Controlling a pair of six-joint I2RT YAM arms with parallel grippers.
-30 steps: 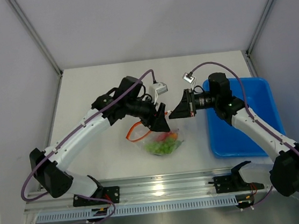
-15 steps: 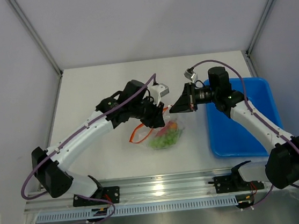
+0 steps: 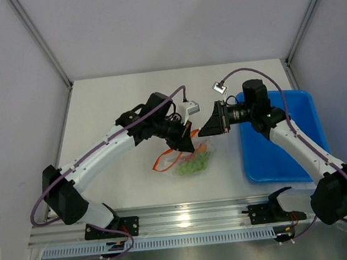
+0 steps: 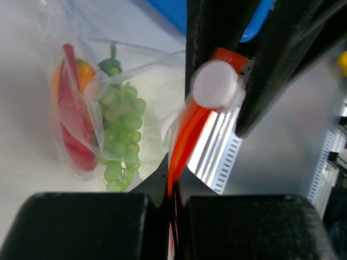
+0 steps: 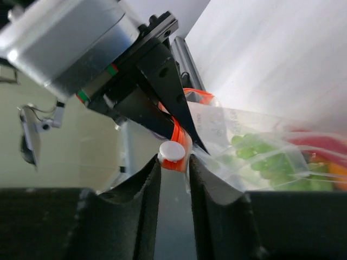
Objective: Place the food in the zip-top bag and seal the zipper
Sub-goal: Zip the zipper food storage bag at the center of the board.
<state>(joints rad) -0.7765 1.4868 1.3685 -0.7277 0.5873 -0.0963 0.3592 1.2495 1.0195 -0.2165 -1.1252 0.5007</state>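
The zip-top bag (image 3: pixel 192 160) hangs above the table between both arms, clear and crinkly. The food shows inside it: green grapes (image 4: pixel 122 135), a red pepper piece (image 4: pixel 73 124) and an orange piece (image 4: pixel 84 73). My left gripper (image 4: pixel 173 189) is shut on the orange-red zipper (image 4: pixel 187 135), which runs up out of its jaws to a white slider (image 4: pixel 215 84). My right gripper (image 5: pixel 174 160) stands slightly open, its tips on either side of that slider (image 5: pixel 171 150) at the zipper's end. The two grippers meet tip to tip above the bag, left gripper (image 3: pixel 187 142) and right gripper (image 3: pixel 206 129).
A blue tray (image 3: pixel 289 154) lies to the right of the bag, under my right forearm. The metal rail (image 3: pixel 196 218) with the arm bases runs along the table's near edge. White walls close in the table's back and sides.
My left gripper has closed onto the zipper strip. My right gripper's jaws have parted a little at the slider end. The bag has shifted slightly toward the right.
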